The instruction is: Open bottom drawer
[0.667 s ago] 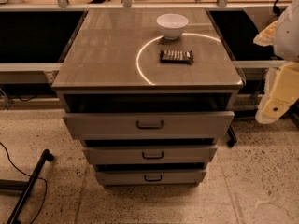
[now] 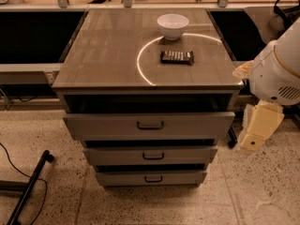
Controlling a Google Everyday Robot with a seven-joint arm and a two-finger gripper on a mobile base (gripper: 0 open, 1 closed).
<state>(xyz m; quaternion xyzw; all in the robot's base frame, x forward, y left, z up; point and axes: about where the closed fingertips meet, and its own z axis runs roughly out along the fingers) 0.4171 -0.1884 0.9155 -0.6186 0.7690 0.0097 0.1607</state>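
The grey cabinet [image 2: 108, 55] stands in the middle of the camera view with three drawers stacked below its top. The bottom drawer [image 2: 183, 177] is the lowest and shallowest, with a small dark bar handle [image 2: 153, 178] at its centre. A dark gap shows above its front. The middle drawer [image 2: 187, 154] and the top drawer [image 2: 197, 124] sit above it, each also with a dark gap above. My gripper [image 2: 255, 128] hangs at the right side of the cabinet, about level with the top drawer, below the white arm [image 2: 276, 69]. It is apart from every handle.
A white bowl [image 2: 172, 26] and a dark flat packet [image 2: 177, 56] lie on the cabinet top. Low shelves [image 2: 28, 67] flank the cabinet on both sides. A black pole and cable [image 2: 28, 186] lie on the speckled floor at the lower left.
The arm and gripper have moved down and to the left, closer to the cabinet's right side. The drawers have not moved.
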